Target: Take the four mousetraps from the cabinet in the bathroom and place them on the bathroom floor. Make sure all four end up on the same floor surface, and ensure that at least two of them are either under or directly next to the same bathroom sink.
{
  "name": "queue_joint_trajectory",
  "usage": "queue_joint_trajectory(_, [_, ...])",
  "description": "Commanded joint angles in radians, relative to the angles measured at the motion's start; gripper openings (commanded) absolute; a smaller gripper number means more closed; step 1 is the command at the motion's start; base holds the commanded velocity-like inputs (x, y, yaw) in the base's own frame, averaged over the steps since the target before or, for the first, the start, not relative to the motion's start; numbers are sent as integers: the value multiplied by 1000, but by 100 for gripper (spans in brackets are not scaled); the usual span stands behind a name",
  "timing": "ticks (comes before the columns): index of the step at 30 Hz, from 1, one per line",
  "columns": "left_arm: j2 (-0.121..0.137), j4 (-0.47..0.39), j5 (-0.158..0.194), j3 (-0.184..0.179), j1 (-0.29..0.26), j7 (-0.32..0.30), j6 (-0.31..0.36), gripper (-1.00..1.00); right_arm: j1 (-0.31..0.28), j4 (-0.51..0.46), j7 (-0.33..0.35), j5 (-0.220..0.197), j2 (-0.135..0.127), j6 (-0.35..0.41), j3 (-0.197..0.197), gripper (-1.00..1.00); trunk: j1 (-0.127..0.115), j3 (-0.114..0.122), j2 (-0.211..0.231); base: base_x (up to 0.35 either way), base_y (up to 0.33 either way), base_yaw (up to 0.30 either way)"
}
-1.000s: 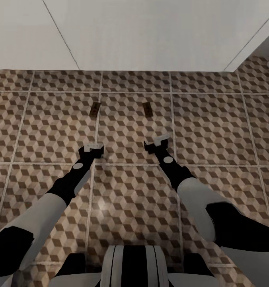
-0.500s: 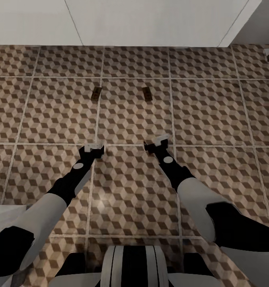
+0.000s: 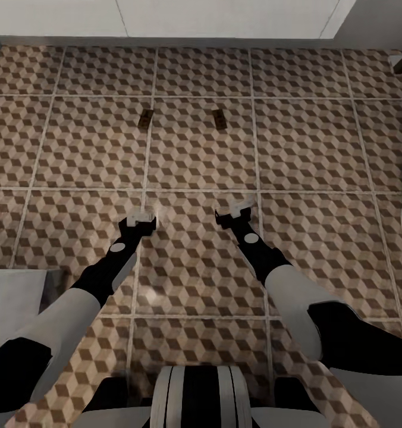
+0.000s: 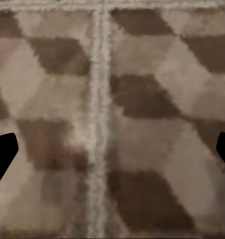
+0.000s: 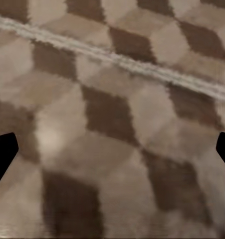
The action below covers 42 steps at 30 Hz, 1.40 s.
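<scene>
Nearest the camera, the robot's white trunk and both arms reach forward and down over the bathroom floor (image 3: 320, 148), whose large tiles carry a brown, beige and white cube pattern. The left gripper (image 3: 140, 222) and right gripper (image 3: 234, 215) hang side by side above the tiles. Each wrist view shows dark fingertips (image 4: 2, 154) at opposite edges with only bare tile between, so both sets of fingers are spread apart and hold nothing.

Farther ahead, well beyond the grippers, two mousetraps lie flat on the floor: the left mousetrap (image 3: 145, 118) on a grout line, the right mousetrap (image 3: 220, 118) on the neighbouring tile. Beyond them stands a white wall or unit (image 3: 225, 18); whether that is the sink's vanity is hard to tell from this angle.

Judged risks: the traps are tiny and close in colour to the tiles, so the wheeled base could roll over or nudge them while driving. If that white surface is not the sink, the two traps may sit in the wrong spot.
</scene>
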Motion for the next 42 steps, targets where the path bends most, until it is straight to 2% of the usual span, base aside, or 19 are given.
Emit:
queue_joint_trajectory(1, [2, 0, 10, -8, -1, 9, -3, 100, -1, 1, -7, 7, 0, -1, 3, 100, -1, 0, 0, -316, 0, 0])
queue_joint_trajectory(15, [1, -12, 10, -8, -1, 11, 0, 100, -1, 1, -5, 7, -7, -1, 3, 100, -1, 0, 0, -296, 0, 0])
queue_joint_trajectory(35, [1, -46, 10, -8, -1, 16, 6, 100, -1, 0, -4, 7, -12, 0, 3, 100, -1, 0, 0, -23, 0, 0])
queue_joint_trajectory(42, [0, -48, 11, -12, -1, 16, 7, 100, -1, 1, -4, 7, -13, 0, 3, 100, -4, 27, 1, 0, 0, 0])
